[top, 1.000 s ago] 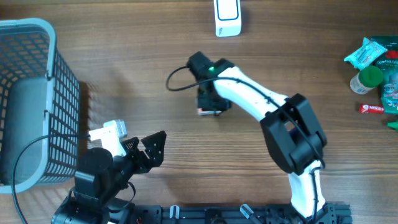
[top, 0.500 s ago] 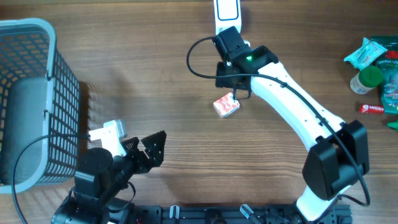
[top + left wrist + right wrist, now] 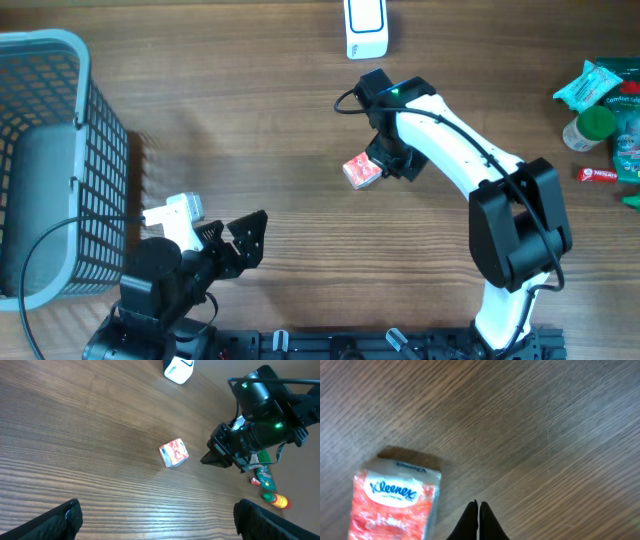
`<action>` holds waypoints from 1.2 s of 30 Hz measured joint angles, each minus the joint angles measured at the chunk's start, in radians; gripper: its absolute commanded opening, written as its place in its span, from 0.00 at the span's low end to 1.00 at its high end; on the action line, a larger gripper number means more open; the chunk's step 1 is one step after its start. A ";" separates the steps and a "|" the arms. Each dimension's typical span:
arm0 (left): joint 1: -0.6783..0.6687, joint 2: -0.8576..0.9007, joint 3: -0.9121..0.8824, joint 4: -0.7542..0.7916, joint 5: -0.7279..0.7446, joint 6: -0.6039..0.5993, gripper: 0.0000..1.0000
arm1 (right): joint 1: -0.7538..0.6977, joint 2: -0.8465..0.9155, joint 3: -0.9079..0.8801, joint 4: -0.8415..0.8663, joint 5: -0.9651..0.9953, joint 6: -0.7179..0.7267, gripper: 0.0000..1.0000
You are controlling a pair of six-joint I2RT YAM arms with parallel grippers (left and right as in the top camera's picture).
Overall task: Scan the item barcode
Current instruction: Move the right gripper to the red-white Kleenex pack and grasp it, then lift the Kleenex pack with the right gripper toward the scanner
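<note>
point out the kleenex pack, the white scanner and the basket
kleenex pack [image 3: 362, 171], overhead view, middle of its top face
white scanner [image 3: 366, 28], overhead view, middle of its body
basket [image 3: 103, 170], overhead view, its mesh right wall

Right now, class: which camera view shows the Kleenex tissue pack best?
The right wrist view: the tissue pack fills the lower left, close enough to read its Kleenex label, though partly cut off. Overhead and left wrist show it whole but small, lying free on the table.
</note>
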 measured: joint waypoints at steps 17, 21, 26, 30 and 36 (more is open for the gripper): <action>0.000 0.000 0.000 0.000 0.000 0.000 1.00 | 0.004 -0.007 -0.223 0.647 -0.069 -0.247 0.20; 0.000 0.000 0.000 0.000 0.000 0.000 1.00 | 0.004 -0.007 -0.216 0.631 -0.063 -0.490 0.47; 0.000 0.000 0.000 0.000 0.000 0.000 1.00 | -0.005 -0.011 -0.160 0.506 -0.060 -0.605 0.49; 0.000 0.000 0.000 0.000 0.000 0.000 1.00 | -0.027 -0.063 -0.152 0.463 -0.107 -0.637 0.48; 0.000 0.000 0.000 0.000 0.000 0.000 1.00 | -0.077 -0.098 -0.155 0.516 -0.305 -0.685 0.43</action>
